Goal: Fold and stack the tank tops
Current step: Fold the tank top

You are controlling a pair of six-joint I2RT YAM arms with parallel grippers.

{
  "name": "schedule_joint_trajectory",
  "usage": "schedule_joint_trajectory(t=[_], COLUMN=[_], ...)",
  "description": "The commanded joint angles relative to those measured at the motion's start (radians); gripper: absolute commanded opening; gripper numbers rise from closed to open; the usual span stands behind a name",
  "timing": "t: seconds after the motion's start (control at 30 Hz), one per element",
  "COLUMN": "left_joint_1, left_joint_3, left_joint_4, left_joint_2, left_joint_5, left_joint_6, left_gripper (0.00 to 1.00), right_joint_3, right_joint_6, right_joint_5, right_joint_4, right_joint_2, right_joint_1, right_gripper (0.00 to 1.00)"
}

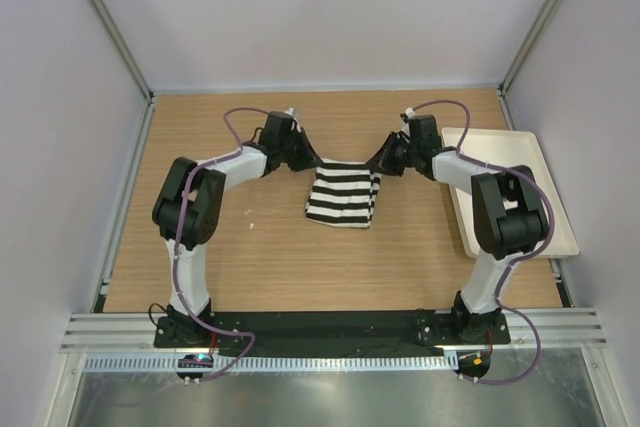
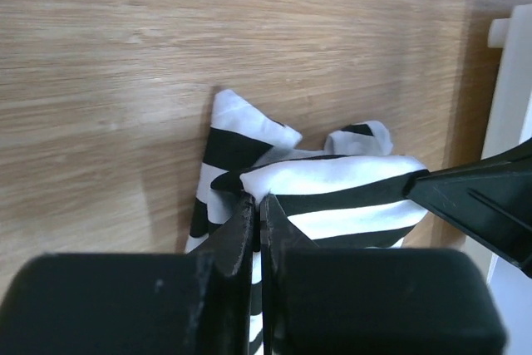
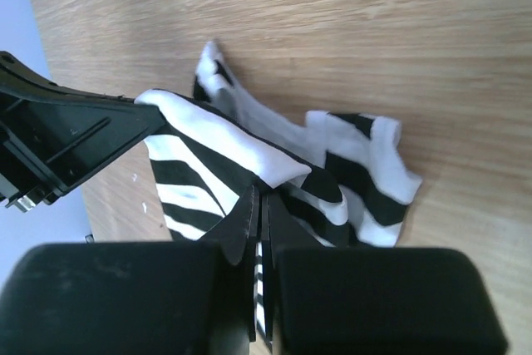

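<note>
One black-and-white striped tank top (image 1: 343,197) hangs in the middle of the wooden table, its lower part resting on the wood. My left gripper (image 1: 312,159) is shut on its top left corner and my right gripper (image 1: 377,160) is shut on its top right corner, stretching the upper edge between them. In the left wrist view the left gripper (image 2: 258,205) pinches the striped cloth (image 2: 341,193), and the right gripper's black finger shows at the right. In the right wrist view the right gripper (image 3: 264,205) pinches the cloth (image 3: 216,151), with white-trimmed straps lying on the table beyond.
A plain white rectangular tray (image 1: 515,187) lies at the table's right side, partly under my right arm. Grey walls enclose the table on three sides. A metal rail runs along the near edge.
</note>
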Motion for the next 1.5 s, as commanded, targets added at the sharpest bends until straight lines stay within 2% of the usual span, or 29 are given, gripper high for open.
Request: schedule_joint_trajectory(t=[0.0, 0.17, 0.33, 0.6, 0.77, 0.87, 0.93, 1.0, 1.1, 1.27, 1.33, 1.37, 1.4, 1.43, 1.47], left_joint_1=[0.005, -0.004, -0.027, -0.039, -0.039, -0.042, -0.042, -0.042, -0.023, 0.019, 0.027, 0.028, 0.03, 0.031, 0.033], left_joint_3=[-0.035, -0.044, 0.006, 0.137, 0.223, 0.238, 0.232, 0.212, 0.174, -0.002, -0.055, -0.096, -0.114, -0.145, -0.154], left_joint_4=[0.074, 0.122, 0.128, 0.137, 0.108, 0.094, 0.085, 0.081, 0.061, 0.087, 0.119, 0.125, 0.142, 0.147, 0.15], left_joint_2=[-0.118, -0.12, -0.049, 0.107, 0.182, 0.193, 0.176, 0.141, 0.083, -0.028, -0.061, -0.09, -0.104, -0.13, -0.143], left_joint_5=[0.011, 0.055, 0.091, 0.117, 0.131, 0.132, 0.118, 0.089, 0.042, -0.078, -0.133, -0.15, -0.161, -0.176, -0.179], left_joint_6=[0.029, 0.023, 0.017, -0.004, -0.007, -0.006, 0.0, 0.015, 0.014, -0.021, -0.027, -0.03, -0.032, -0.035, -0.035], left_gripper=[0.0, 0.0, 0.0, 0.01, 0.02, 0.06, 0.11, 0.13, 0.11, 0.13, 0.19, 0.23, 0.36, 0.41, 0.47], right_joint_3=[-0.02, -0.089, -0.188, -0.3, -0.333, -0.345, -0.314, -0.246, -0.143, 0.04, 0.118, 0.147, 0.152, 0.152, 0.148], right_joint_6=[-0.009, 0.011, 0.038, 0.073, 0.087, 0.093, 0.092, 0.078, 0.073, 0.049, 0.028, 0.02, 0.018, 0.015, 0.008], right_joint_5=[0.043, 0.094, 0.177, 0.295, 0.297, 0.272, 0.228, 0.188, 0.099, 0.039, 0.039, 0.034, 0.034, 0.039, 0.062], right_joint_4=[-0.001, -0.017, 0.035, 0.137, 0.183, 0.212, 0.21, 0.197, 0.17, 0.088, 0.029, 0.02, 0.019, 0.019, -0.007], right_joint_2=[-0.134, -0.217, -0.261, -0.234, -0.204, -0.171, -0.136, -0.062, 0.05, 0.142, 0.158, 0.159, 0.149, 0.136, 0.118], right_joint_1=[0.004, 0.005, 0.005, -0.041, -0.082, -0.095, -0.099, -0.099, -0.098, -0.058, -0.033, -0.029, -0.027, -0.026, -0.027], right_gripper=[0.01, 0.01, 0.01, 0.01, 0.01, 0.05, 0.08, 0.11, 0.1, 0.11, 0.17, 0.29, 0.4, 0.51, 0.68])
